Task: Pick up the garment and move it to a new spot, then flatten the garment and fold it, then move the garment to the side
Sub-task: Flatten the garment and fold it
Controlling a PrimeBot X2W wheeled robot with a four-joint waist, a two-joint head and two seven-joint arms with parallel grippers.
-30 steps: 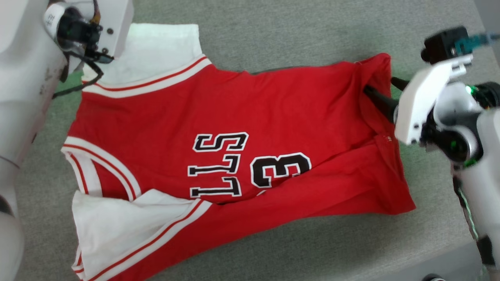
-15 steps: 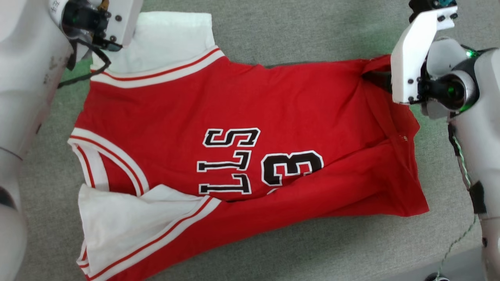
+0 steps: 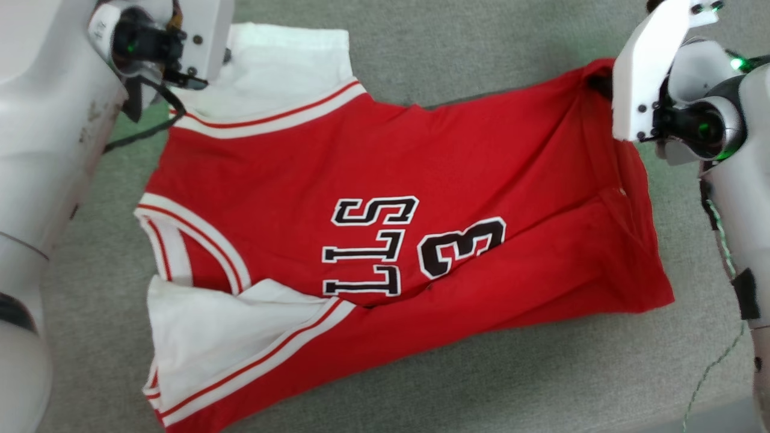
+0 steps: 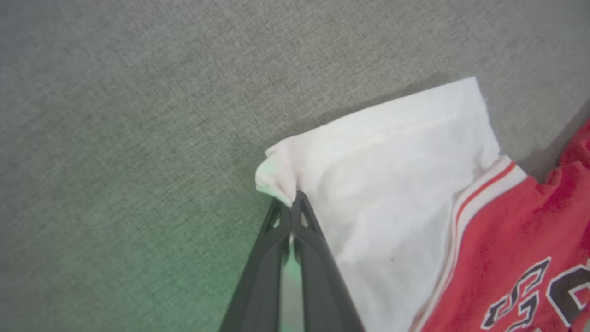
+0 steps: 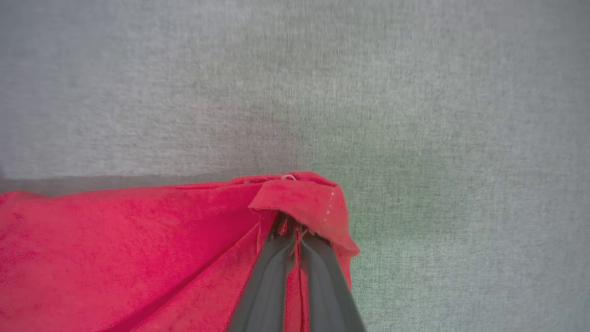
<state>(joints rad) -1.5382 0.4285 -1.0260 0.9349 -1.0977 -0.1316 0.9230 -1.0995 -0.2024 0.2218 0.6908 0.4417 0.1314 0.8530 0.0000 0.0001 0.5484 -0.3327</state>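
Red jersey (image 3: 385, 162) pinched at two corners: left gripper (image 4: 292, 207) clamps the white sleeve (image 4: 392, 184), right gripper (image 5: 295, 233) the hem (image 5: 304, 198); thin bites could slip when lifted

Grey-green woven fabric surface (image 3: 481, 54) ran flat w/ fine even texture across all views. Faint green tint (image 4: 207, 240) lay on it in both wrist views (soft-edged, no clear source). Paler smooth strip (image 3: 722, 421) bordered its lower-right edge in head view.
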